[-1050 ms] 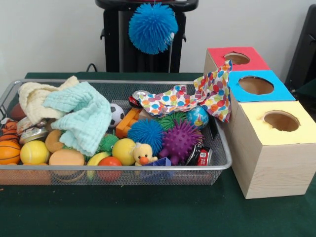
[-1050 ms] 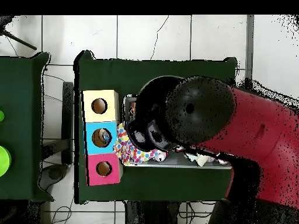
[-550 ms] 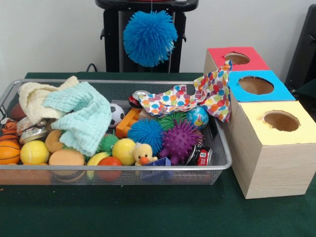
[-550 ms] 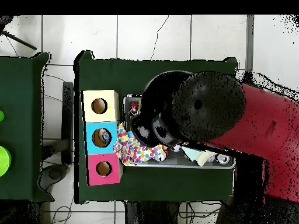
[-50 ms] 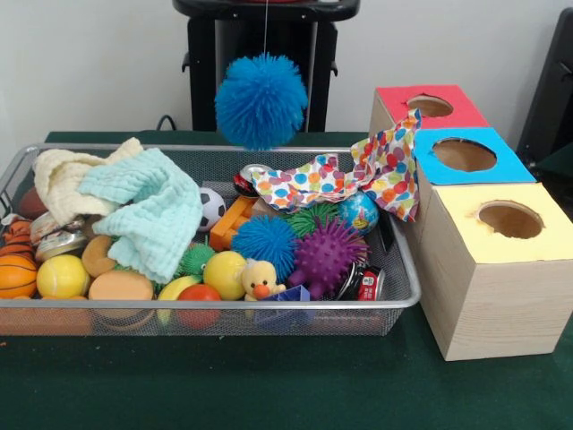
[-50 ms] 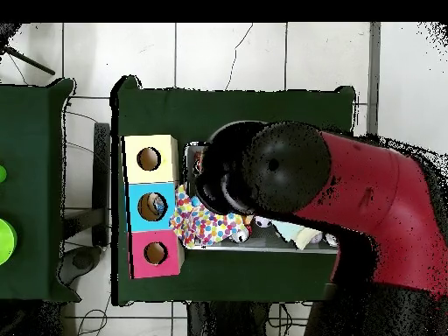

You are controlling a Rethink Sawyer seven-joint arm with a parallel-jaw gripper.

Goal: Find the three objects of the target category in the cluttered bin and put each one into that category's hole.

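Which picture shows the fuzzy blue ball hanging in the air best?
The front view: the fuzzy blue ball hangs from a thin string above the wire bin, whole and unblocked. In the overhead view the red and black arm covers that spot, so the ball is hidden.

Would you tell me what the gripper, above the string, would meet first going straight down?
Most likely the blue fuzzy ball hanging on the string; below that, the wire bin at its far side, though depth is unclear.

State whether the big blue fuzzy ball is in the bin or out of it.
Out. The blue fuzzy ball hangs by a thin string above the wire bin, clear of everything inside.
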